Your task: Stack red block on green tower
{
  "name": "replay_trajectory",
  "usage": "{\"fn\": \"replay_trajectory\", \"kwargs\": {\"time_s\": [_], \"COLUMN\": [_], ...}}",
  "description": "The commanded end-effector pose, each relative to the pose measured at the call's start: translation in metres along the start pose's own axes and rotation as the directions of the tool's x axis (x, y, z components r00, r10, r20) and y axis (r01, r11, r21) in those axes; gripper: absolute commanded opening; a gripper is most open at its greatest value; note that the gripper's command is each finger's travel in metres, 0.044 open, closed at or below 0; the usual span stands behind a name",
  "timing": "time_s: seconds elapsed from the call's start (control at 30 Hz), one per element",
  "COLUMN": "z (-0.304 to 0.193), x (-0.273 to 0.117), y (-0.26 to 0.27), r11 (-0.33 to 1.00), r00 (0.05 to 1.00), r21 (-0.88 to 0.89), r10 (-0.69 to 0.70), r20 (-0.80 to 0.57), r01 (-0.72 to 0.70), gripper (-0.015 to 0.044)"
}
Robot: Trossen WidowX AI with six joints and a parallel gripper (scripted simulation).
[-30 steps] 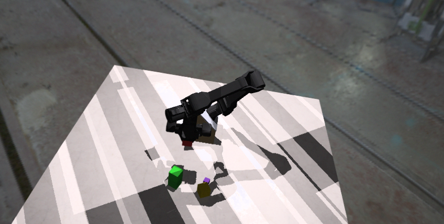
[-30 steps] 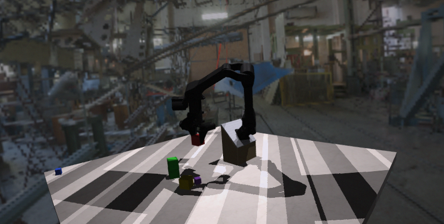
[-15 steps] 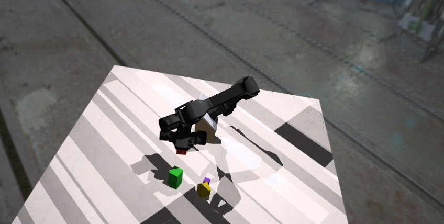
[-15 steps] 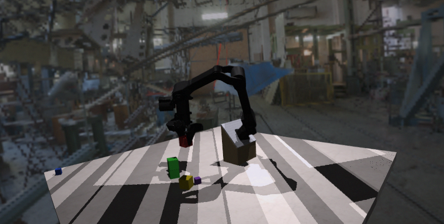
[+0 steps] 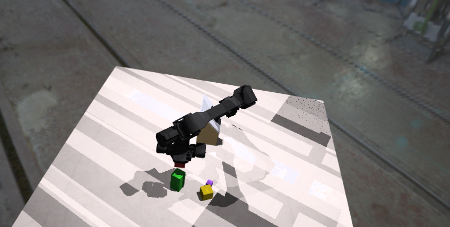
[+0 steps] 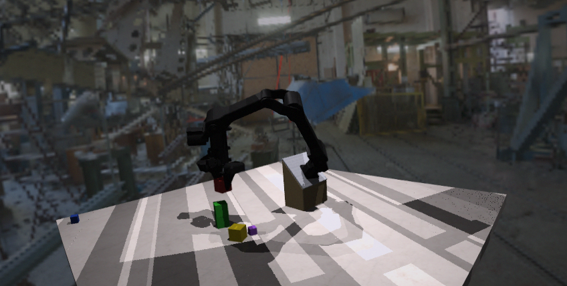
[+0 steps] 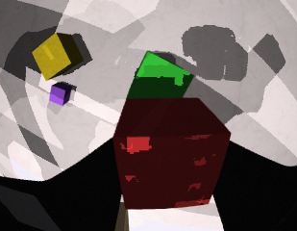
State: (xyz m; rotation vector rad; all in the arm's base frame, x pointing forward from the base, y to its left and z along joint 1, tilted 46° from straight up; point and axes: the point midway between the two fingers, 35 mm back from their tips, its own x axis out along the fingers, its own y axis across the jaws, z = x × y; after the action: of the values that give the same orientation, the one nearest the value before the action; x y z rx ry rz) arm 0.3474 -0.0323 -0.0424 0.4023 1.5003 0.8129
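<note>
On the striped grey-and-white table [image 6: 398, 219], the black arm [image 6: 254, 104] arches up from a tan wedge-shaped base [image 6: 304, 194] and reaches down over the blocks. The gripper [image 6: 220, 182] is clamped on the red block [image 6: 220, 184], which hangs in the air above the green tower [image 6: 220, 214] with a clear gap between them. The tower stands upright on the table.

Wrist view: the red block [image 7: 170, 154] fills the centre, and the green tower's top [image 7: 162, 77] peeks out just past its far edge, so the two are nearly lined up but not fully overlapped. Top view shows only a sliver of red [image 5: 180, 164] under the gripper body, just beyond the tower [image 5: 177, 179].

Yellow block [image 6: 237, 232] sits near the tower, with a small purple block [image 6: 252, 230] just beside it. Only the exterior view catches a small blue block [image 6: 74, 218] far off at the table's corner.

The arm's shadows fall across the stripes around the tower. Room: a dim industrial hall, with steel framing overhead, rails in the concrete floor in the top view, and a blue tarp-like shape behind the arm.
</note>
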Motion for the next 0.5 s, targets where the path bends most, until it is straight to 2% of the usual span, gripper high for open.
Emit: {"fn": "replay_trajectory", "kwargs": {"time_s": [0.0, 0.3, 0.47], "z": [0.012, 0.02, 0.021], "x": [0.004, 0.01, 0.026], "y": [-0.001, -0.001, -0.001], "r11": [1.0, 1.0, 1.0], "r00": [1.0, 1.0, 1.0], "r21": [0.005, 0.004, 0.004], "r10": [0.007, 0.009, 0.009], "r20": [-0.002, -0.002, -0.002], "r01": [-0.007, -0.009, -0.009], "gripper": [0.0, 0.0, 0.0]}}
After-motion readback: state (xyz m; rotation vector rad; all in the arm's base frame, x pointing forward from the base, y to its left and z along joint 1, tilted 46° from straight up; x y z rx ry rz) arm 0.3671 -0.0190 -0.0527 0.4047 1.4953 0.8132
